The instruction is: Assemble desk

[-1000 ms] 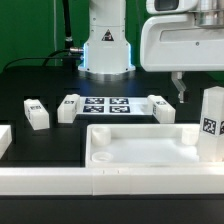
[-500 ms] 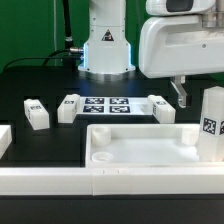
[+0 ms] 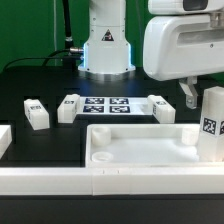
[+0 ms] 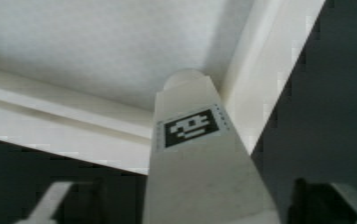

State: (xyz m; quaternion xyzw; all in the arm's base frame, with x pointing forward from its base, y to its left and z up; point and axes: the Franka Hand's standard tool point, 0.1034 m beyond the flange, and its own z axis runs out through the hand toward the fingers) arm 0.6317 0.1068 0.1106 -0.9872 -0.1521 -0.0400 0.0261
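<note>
The desk tabletop (image 3: 140, 145), a white tray with a raised rim, lies at the front centre. One white leg (image 3: 212, 125) stands upright at its right end, tag facing out. Three more legs lie on the black table: one at the left (image 3: 36, 114), one (image 3: 68, 107) and one (image 3: 163, 108) either side of the marker board. My gripper (image 3: 187, 96) hangs open around the top of the upright leg. In the wrist view the leg (image 4: 196, 130) rises between my open fingers (image 4: 72, 203), untouched on both sides, with the tabletop (image 4: 104, 40) behind it.
The marker board (image 3: 105, 105) lies flat behind the tabletop. A long white border rail (image 3: 100, 182) runs along the front edge, with another white piece (image 3: 3, 140) at the far left. The robot base (image 3: 105, 45) stands at the back.
My gripper has turned in place. The parts on the table have not moved.
</note>
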